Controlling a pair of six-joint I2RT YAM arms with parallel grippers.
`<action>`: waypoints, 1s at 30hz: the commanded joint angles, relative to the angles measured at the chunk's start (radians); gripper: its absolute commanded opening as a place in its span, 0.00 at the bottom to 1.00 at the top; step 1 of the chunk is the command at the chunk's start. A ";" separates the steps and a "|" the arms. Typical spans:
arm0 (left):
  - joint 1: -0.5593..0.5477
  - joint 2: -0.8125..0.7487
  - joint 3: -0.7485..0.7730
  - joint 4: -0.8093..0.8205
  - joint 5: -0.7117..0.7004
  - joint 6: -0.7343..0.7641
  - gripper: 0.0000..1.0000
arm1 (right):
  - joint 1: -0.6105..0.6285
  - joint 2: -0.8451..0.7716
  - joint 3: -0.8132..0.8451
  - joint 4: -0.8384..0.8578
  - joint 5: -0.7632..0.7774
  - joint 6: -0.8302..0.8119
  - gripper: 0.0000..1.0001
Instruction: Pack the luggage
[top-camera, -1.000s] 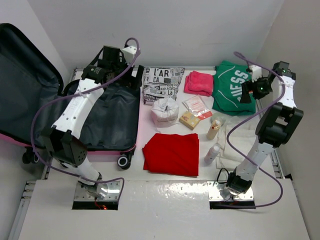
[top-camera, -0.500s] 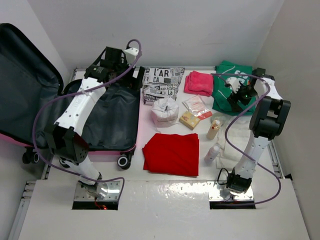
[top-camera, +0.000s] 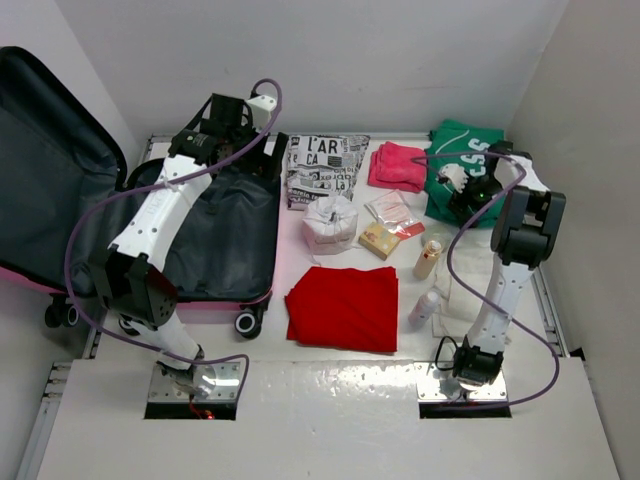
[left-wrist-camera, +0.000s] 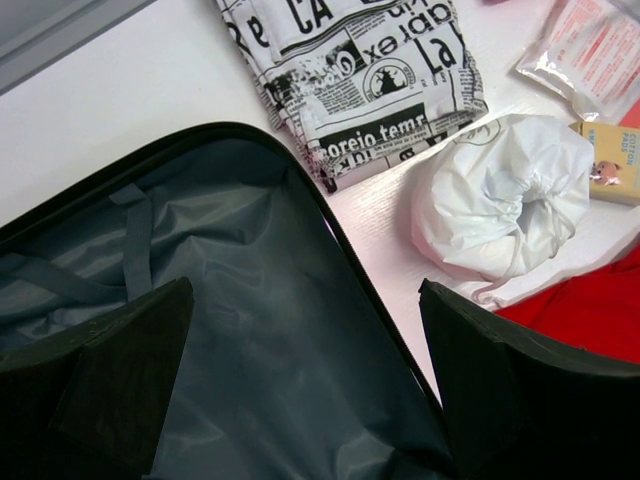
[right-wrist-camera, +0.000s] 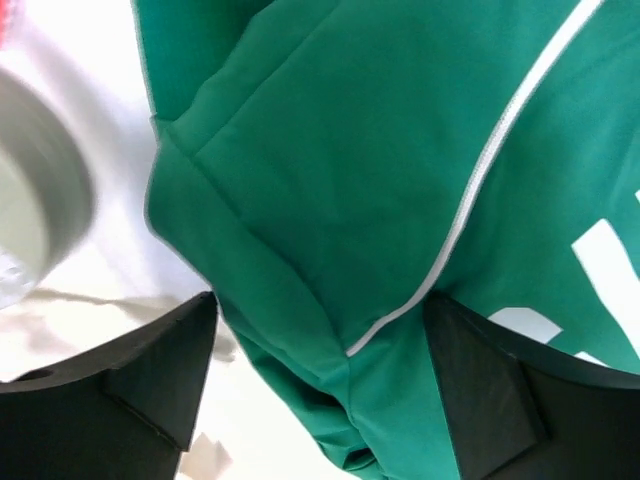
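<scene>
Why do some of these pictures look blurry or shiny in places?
Top view: sharp overall, with glare on the shiny base plates near the bottom. Left wrist view: the fingers are dark and soft, while the newsprint fabric is crisp. Right wrist view: the green garment is sharp; a grey round thing at the left edge is blurred.

Luggage (top-camera: 150, 220) lies open, left; right claw (top-camera: 462, 186) over green sweatshirt (top-camera: 462, 160); red cloth (top-camera: 345, 305) centre.

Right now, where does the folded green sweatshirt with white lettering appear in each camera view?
Top external: folded green sweatshirt with white lettering at far right, under the right gripper.
Left wrist: not in it.
Right wrist: sweatshirt fills most of the frame, between open fingers.
Shared landmark: the white table beside the sweatshirt, also seen at the right wrist view's left edge.
</scene>
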 joint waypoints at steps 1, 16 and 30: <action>-0.006 0.000 -0.006 0.010 -0.023 0.000 0.99 | 0.010 0.063 0.039 0.019 0.006 -0.017 0.82; -0.006 0.018 0.003 0.010 -0.043 0.000 0.99 | 0.047 0.063 -0.004 0.114 0.020 0.125 0.00; 0.045 0.018 0.003 0.039 0.006 -0.132 0.97 | -0.022 -0.063 0.347 0.209 -0.163 0.746 0.00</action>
